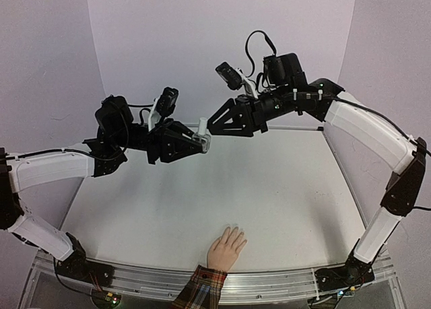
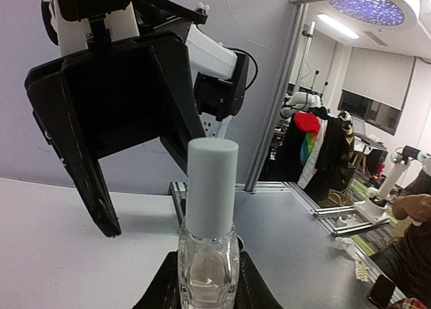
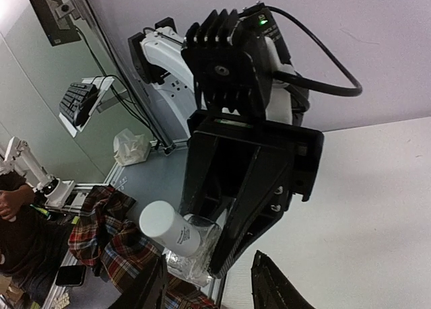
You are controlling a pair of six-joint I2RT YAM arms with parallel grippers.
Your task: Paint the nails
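Left gripper (image 1: 200, 145): I see it clamped on the bottle (image 1: 203, 137), raised above the table (image 1: 283, 188).
Right gripper (image 1: 211, 124): jaws apart, just beside the white cap (image 2: 211, 184); contact unclear to me.
Nails (image 1: 234, 229): on the hand (image 1: 225, 248) lying flat at the table's near edge, well apart from both grippers.

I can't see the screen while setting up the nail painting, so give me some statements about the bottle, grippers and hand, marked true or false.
1. The left gripper holds the clear bottle above the table. True.
2. The bottle's white cap is off. False: it sits on the bottle.
3. The right gripper is clamped on the cap. False: its jaws stand apart, close to it.
4. The peach hand lies at the table's near edge. True.
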